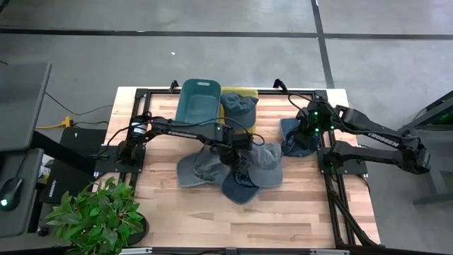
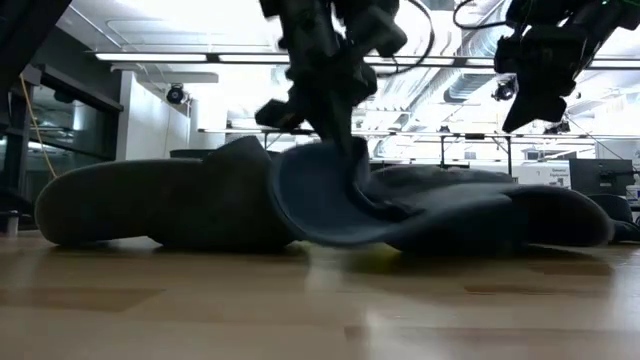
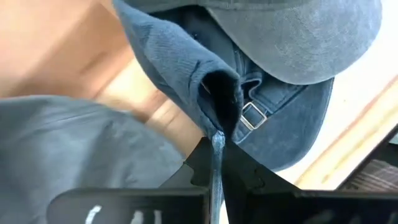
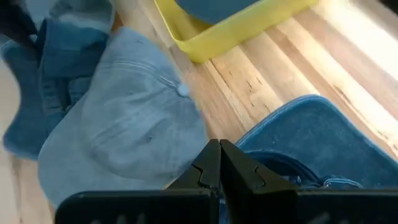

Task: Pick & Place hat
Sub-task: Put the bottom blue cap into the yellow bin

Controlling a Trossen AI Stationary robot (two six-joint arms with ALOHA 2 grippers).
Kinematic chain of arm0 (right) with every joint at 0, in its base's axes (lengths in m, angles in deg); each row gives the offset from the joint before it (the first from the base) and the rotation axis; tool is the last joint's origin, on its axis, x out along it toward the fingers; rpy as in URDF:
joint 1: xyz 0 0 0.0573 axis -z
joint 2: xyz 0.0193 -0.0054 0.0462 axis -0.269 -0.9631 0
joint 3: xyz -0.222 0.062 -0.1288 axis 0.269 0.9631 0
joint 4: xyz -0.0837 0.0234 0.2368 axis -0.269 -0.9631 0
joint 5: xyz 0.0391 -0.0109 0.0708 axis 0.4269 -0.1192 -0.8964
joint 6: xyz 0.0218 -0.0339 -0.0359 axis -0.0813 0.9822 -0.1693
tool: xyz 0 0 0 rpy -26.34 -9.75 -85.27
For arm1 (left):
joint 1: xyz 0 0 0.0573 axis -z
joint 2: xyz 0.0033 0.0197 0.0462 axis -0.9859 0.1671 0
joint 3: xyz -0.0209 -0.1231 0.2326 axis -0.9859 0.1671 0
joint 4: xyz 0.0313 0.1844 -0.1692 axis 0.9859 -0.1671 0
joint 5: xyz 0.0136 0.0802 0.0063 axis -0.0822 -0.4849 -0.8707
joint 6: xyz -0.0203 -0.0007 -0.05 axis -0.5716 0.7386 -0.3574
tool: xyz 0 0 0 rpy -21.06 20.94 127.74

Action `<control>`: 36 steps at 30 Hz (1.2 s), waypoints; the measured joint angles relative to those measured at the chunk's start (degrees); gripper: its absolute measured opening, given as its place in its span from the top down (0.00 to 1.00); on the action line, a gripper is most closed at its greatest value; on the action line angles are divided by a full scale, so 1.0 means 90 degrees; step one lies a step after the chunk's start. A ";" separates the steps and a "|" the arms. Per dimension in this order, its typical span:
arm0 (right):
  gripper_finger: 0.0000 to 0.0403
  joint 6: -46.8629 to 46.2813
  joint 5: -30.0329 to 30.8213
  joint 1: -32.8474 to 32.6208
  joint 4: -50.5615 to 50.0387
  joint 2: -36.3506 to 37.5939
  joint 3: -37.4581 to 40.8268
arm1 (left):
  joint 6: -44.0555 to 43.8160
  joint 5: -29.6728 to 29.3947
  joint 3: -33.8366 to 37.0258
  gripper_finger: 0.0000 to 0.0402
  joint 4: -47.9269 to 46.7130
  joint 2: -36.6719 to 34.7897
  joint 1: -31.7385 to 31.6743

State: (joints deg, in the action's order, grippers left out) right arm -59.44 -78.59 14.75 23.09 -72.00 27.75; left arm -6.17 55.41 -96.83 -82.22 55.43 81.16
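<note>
Grasping is the step you are in: the left gripper (image 3: 216, 163) has its jaws pinched on the edge of a blue hat (image 3: 186, 68) in the mid-tabletop pile, so next you need a clean lift toward the bins. Grey hats (image 1: 267, 164) overlap it and may drag; the right gripper (image 4: 219, 163) hovers, jaws closed and empty, over another hat (image 1: 296, 136).

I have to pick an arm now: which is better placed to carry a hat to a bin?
Left. Its end effector already pinches a blue hat in the pile; the right end effector is shut on nothing.
</note>
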 joint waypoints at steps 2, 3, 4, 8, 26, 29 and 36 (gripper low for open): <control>1.00 0.0000 -0.0020 0.0000 0.0007 0.0175 0.0000 | 0.0089 -0.0314 -0.0364 0.99 -0.0493 0.0000 -0.0001; 1.00 -0.0004 -0.0032 0.0001 0.0008 0.0253 0.0000 | 0.0131 -0.0462 -0.0540 0.99 -0.0723 0.0000 -0.0002; 1.00 -0.0020 -0.0036 0.0001 0.0005 0.0328 0.0000 | 0.0176 -0.0588 -0.0707 0.99 -0.0908 0.0000 -0.0002; 1.00 -0.0042 -0.0055 0.0000 -0.0016 0.0575 0.0000 | 0.0192 -0.0974 -0.1368 0.99 -0.1450 0.0000 -0.0002; 1.00 -0.0070 -0.0623 0.0000 0.0281 0.0934 -0.0005 | 0.0037 -0.2430 -0.3190 0.99 -0.2934 0.0000 -0.0001; 1.00 -0.0066 -0.0673 0.0000 0.0303 0.0932 -0.0004 | 0.0168 -0.2456 -0.3231 0.99 -0.2920 -0.0002 0.0044; 1.00 0.0071 -0.0668 0.0002 0.0303 0.0932 -0.0004 | 0.0582 -0.2254 -0.3231 0.99 -0.2663 0.0000 0.0088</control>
State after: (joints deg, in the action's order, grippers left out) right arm -58.80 -84.60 14.77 25.82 -63.61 27.72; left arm -0.92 35.13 -125.91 -106.19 55.43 81.95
